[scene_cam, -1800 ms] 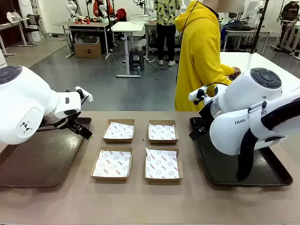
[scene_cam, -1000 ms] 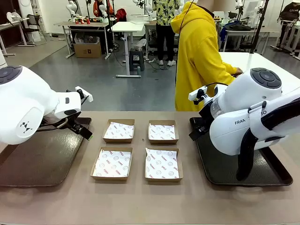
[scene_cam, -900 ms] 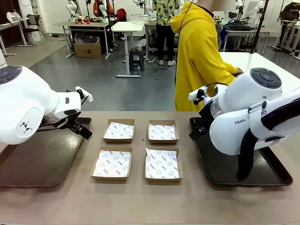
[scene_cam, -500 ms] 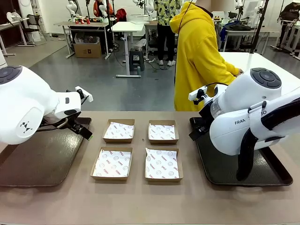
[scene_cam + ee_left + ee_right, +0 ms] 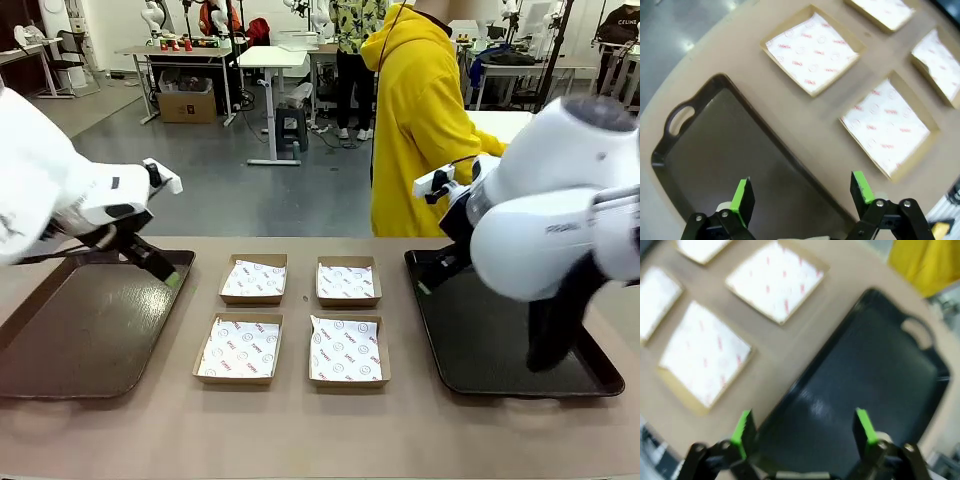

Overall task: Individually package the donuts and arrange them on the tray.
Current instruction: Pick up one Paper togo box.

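Note:
No donuts are in view. Four square cardboard boxes lined with printed paper sit in the middle of the table: back left, back right, front left and front right. A brown tray lies at the left and a black tray at the right, both bare. My left gripper hangs open over the brown tray's far right corner. My right gripper hangs open over the black tray's far left corner. Neither holds anything.
A person in a yellow hoodie stands at the table's far edge, behind the black tray, turned to the right. In the left wrist view, two of the boxes lie just beyond the tray's edge.
Both arms have started moving: the left arm has lifted and drawn back to the left, and the right arm has lifted and shifted right. Both grippers stay open.

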`<state>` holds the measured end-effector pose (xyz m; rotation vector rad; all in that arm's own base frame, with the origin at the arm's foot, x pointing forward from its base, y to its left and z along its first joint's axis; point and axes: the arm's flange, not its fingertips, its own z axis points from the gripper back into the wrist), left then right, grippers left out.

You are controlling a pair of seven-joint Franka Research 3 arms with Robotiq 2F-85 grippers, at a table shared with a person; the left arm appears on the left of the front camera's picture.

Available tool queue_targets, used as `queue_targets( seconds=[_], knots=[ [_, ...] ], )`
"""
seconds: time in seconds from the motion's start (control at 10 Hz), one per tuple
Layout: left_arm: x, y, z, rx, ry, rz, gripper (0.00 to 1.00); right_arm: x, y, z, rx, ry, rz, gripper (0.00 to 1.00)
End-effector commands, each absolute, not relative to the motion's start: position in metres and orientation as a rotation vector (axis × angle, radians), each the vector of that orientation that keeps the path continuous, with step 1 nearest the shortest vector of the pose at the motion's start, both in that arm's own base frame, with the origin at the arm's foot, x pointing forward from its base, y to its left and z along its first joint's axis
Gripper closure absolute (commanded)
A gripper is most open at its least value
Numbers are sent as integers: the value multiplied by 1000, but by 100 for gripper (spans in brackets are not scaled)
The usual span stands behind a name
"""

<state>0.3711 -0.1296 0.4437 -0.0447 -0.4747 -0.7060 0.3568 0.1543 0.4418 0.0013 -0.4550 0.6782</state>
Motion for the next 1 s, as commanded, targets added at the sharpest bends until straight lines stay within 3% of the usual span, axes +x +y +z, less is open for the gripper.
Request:
queue_targets(
  seconds=[0.0, 0.3, 0.4, 0.8, 0.9],
  knots=[
    [259, -75, 432, -74, -391, -785, 0, 242, 109, 441, -35, -382, 696, 0],
    [237, -66, 426, -57, -341, -790, 0, 205, 88, 439, -97, -383, 695, 0],
    [319, -97, 493, -80, -344, -781, 0, 288, 131, 503, -25, -346, 686, 0],
    [311, -93, 498, -75, -330, -782, 0, 277, 126, 512, -40, -342, 688, 0],
    [324, -74, 506, -469, -411, -576, 0, 279, 109, 511, 297, -378, 545, 0]
  ],
)
